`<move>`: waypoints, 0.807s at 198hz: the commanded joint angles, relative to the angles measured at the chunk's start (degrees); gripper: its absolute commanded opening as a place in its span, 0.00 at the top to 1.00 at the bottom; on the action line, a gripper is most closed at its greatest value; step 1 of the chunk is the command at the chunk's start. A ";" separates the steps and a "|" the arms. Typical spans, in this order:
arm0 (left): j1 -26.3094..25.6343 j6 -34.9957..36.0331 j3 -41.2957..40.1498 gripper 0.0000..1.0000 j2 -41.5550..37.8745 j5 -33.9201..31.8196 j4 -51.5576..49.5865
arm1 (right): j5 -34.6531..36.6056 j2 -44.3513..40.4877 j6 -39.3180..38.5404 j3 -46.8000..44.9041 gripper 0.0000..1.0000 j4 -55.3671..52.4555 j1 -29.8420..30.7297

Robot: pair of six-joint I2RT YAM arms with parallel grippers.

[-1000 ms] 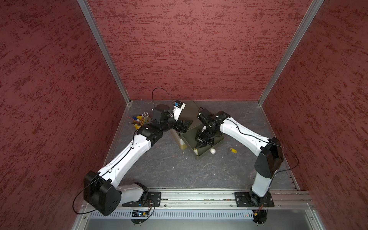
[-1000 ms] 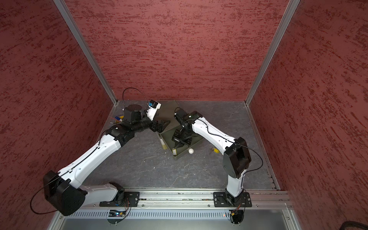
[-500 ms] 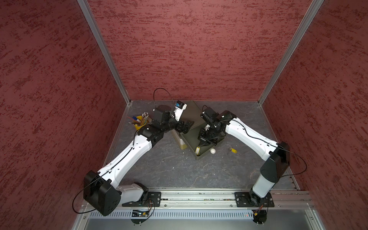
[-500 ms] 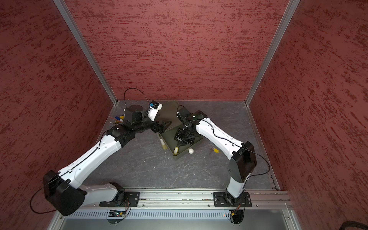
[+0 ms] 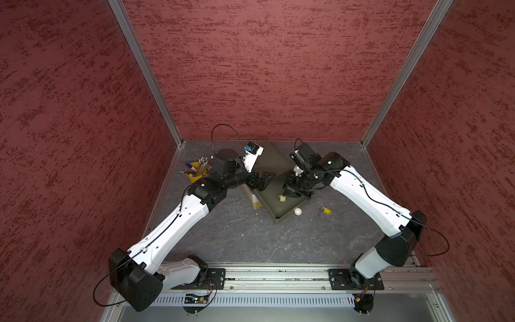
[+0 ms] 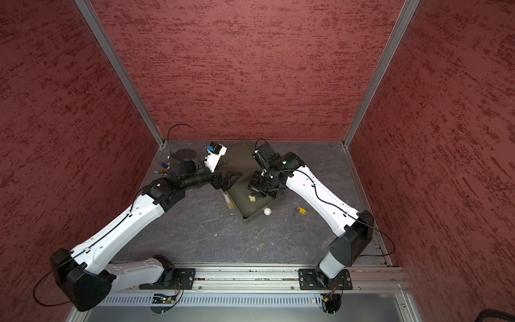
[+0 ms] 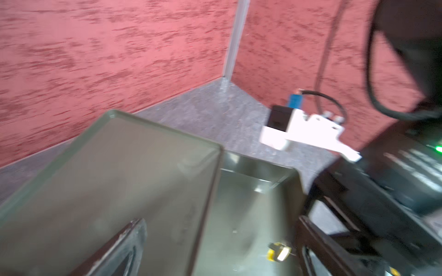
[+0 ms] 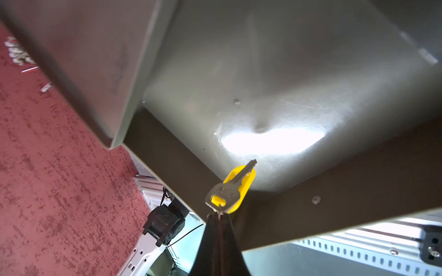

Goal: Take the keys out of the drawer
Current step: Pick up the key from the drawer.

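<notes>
right jaws, clamped on a yellow key (image 8: 229, 191), have lifted it off the drawer (image 5: 271, 201) floor; it hangs over the drawer, nearly out. another key (image 5: 326, 211) lies on the table (image 5: 250, 237). left jaws apart.

Red textured walls (image 5: 264, 69) with aluminium corner posts (image 5: 145, 69) enclose a grey floor (image 5: 250, 237).

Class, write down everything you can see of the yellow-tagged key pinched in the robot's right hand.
The yellow-tagged key is a silver metal key lying against an oblong yellow plastic tag, joined at the key's head. The right hand, shut, pinches it at that end; blade and tag point away. It sits over the floor of the open drawer; contact there is unclear.
</notes>
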 commanded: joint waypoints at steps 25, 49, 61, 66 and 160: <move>-6.59 -1.68 3.02 0.00 -1.91 5.74 -5.63 | 2.81 -2.16 -7.23 7.79 1.00 -2.72 -3.76; -9.19 -3.92 1.64 0.00 -3.71 5.95 -3.04 | 2.71 -4.53 -8.67 7.67 1.00 -2.25 -5.95; -10.74 -3.39 3.72 0.00 -2.64 5.50 -5.00 | 2.62 -5.55 -9.28 7.63 1.00 -2.27 -7.18; -11.35 -2.74 4.87 0.00 -1.90 5.68 -6.12 | 2.49 -5.83 -9.62 7.70 1.00 -2.46 -7.78; -17.33 -6.44 17.63 0.00 11.00 5.79 -7.37 | 3.77 -13.35 -15.40 7.67 1.00 -5.40 -19.56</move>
